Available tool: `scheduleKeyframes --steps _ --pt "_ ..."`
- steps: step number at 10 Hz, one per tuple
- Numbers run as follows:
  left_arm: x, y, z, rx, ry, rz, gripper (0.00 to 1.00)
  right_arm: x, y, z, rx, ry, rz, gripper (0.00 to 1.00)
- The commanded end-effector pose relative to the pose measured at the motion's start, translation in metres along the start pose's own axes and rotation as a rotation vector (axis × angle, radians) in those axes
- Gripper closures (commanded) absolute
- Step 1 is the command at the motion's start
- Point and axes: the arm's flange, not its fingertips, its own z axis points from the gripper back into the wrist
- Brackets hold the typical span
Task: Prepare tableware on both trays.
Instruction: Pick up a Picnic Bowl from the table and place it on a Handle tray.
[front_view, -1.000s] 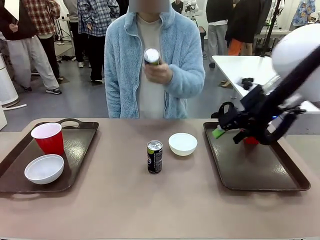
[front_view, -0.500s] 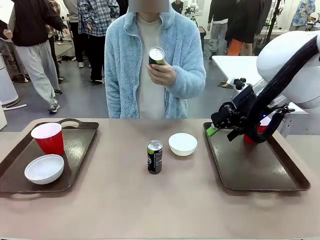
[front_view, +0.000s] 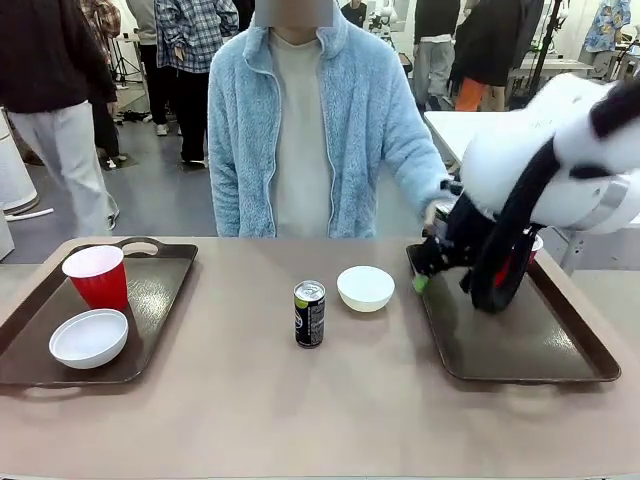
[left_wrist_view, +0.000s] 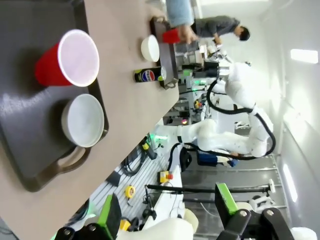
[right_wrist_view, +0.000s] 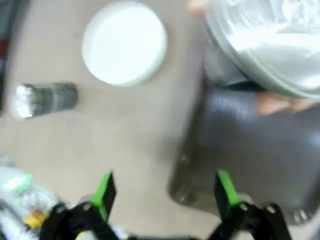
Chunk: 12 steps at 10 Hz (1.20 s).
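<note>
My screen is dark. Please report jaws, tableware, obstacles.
Both jaws open, empty. One drink can and one white bowl on bare table, not yet on a tray. Person's hand at right tray, close to right jaws.

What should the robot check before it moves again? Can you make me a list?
1. Right gripper open: ok.
2. Left gripper open: ok.
3. Left dark brown plastic tray holds red plastic cup and shallow white bowl: ok.
4. Second shallow white bowl on a tray: not ok, it sits on the table.
5. Small dark drink can on a tray: not ok, it stands on the table too.
6. Way clear at the right dark brown tray: not ok, the person's hand is close beside the right gripper.
</note>
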Motion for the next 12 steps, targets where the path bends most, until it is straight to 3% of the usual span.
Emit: scheduleKeyframes --steps 1,4,7,10,12 --pt "-0.001 -0.008 0.003 -0.012 -0.027 0.001 0.0 -0.082 0.012 0.049 -0.493 0.169 0.054 0.0" --pt "-0.001 -0.008 0.003 -0.012 -0.027 0.001 0.0 -0.106 0.007 0.059 -0.415 0.184 0.044 0.0" --pt "-0.001 -0.008 0.003 -0.012 -0.027 0.001 0.0 -0.096 -0.003 0.048 -0.303 0.171 0.043 0.0" --pt "-0.001 -0.008 0.003 -0.012 -0.027 0.001 0.0 -0.06 -0.003 0.044 -0.18 0.047 0.011 0.0" --pt "-0.001 -0.008 0.003 -0.012 -0.027 0.001 0.0 -0.014 0.014 0.024 -0.189 -0.009 0.003 0.0"
